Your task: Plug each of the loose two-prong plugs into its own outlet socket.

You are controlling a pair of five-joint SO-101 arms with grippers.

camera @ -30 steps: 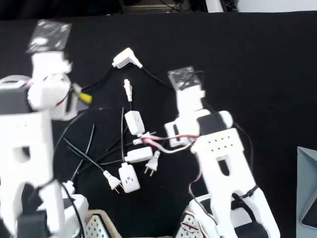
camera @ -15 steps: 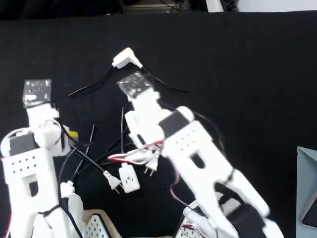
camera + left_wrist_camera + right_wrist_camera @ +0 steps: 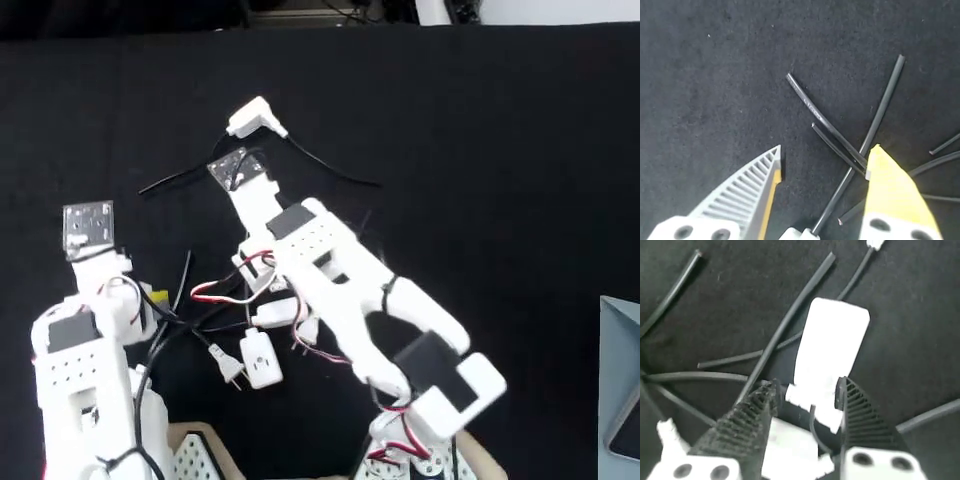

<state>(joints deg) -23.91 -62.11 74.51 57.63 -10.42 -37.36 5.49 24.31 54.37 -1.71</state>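
Observation:
Over the tangle of black cables at the middle of the black table, my right gripper [image 3: 807, 385] stands open. Its dark fingers straddle the end of a white outlet block [image 3: 830, 345], and a smaller white piece lies between them. In the high view the right arm [image 3: 300, 240] covers that spot. Beside it lie a white socket [image 3: 280, 312], another outlet block [image 3: 260, 360] and a loose two-prong plug [image 3: 230, 368]. A white angled plug [image 3: 255, 115] lies farther back. My left gripper [image 3: 826, 150] is open above bare cable ends [image 3: 835, 135], left of the pile, its yellow fingertip [image 3: 155, 297] showing.
A grey box [image 3: 620, 380] sits at the table's right edge. White mesh parts on a beige base [image 3: 195, 455] stand at the near edge between the arm bases. Black cables [image 3: 180, 175] trail left from the pile.
The right arm has swung left and now stretches over the cable pile, covering the sockets there. The left arm has drawn back toward the near edge.

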